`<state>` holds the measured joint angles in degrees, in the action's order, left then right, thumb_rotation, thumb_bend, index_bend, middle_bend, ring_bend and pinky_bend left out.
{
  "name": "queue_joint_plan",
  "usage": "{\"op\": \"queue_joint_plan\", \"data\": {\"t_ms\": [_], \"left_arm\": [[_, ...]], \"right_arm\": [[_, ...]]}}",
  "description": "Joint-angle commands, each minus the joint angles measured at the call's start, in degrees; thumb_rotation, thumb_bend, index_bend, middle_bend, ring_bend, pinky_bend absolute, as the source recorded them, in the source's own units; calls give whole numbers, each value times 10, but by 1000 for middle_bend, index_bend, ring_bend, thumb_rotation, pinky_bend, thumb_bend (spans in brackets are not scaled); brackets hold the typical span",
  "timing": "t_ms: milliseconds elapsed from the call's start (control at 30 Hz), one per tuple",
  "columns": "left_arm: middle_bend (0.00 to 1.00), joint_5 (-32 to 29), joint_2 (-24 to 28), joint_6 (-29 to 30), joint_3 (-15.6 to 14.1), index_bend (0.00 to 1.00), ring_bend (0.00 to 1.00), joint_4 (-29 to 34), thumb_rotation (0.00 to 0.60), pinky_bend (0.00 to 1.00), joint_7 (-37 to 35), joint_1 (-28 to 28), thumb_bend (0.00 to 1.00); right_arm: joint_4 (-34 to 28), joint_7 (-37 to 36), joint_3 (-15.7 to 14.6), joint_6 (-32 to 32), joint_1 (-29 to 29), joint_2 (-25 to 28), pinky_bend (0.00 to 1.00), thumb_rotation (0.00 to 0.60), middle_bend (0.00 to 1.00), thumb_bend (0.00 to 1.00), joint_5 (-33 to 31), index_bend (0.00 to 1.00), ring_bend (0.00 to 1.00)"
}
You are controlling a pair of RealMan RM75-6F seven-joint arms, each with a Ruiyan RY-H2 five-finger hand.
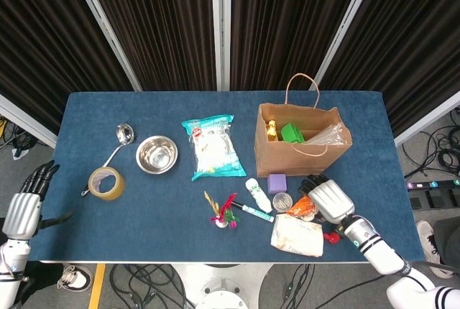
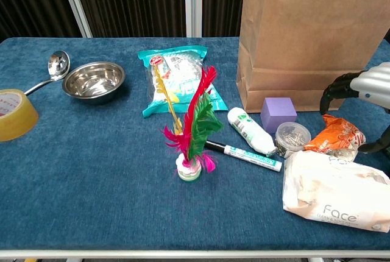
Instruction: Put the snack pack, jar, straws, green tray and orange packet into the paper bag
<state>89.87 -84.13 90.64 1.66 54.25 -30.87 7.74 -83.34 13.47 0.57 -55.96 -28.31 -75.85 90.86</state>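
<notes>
Chest view: crinkly orange packet point(image 2: 334, 135), stiff paper bag point(image 2: 304, 42)

The blue table point(image 1: 93, 212) carries a tape roll point(image 1: 106, 182), ladle point(image 1: 121, 139), bowl point(image 1: 157, 154), snack pack point(image 1: 213, 146), paper bag point(image 1: 296, 152), purple cube point(image 1: 277, 182), marker point(image 1: 254, 213), orange packet point(image 1: 301, 207) and wipes point(image 1: 296, 236)

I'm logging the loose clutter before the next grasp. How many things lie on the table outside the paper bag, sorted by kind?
Packets and packs: 3: snack pack, orange packet, wipes pack
Metal kitchenware: 2: bowl, ladle
Containers: 2: white bottle, clear tub
Other: 5: tape roll, purple cube, marker, feather shuttlecock, small red object
Total: 12
</notes>
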Motion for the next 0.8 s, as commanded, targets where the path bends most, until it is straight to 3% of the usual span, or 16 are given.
{"op": "queue_joint_plan", "data": {"t_ms": [33,467,800], "left_arm": [[143,-1,1,1,1,107,12,0,600,156,-1,-1,58],[143,0,-1,9,4,107,12,-9,600,155,-14,-1,58],[143,2,-2,10,3,107,12,-8,600,156,-19,-1,59]], "right_arm": [[7,-1,-3,9,-6,-7,293,600,253,0,-4,322,167],[28,12,-12,33,-18,-29,300,600,288,1,-29,334,183],[26,25,-16,23,-12,-31,573,600,506,166,-42,633,443]]}}
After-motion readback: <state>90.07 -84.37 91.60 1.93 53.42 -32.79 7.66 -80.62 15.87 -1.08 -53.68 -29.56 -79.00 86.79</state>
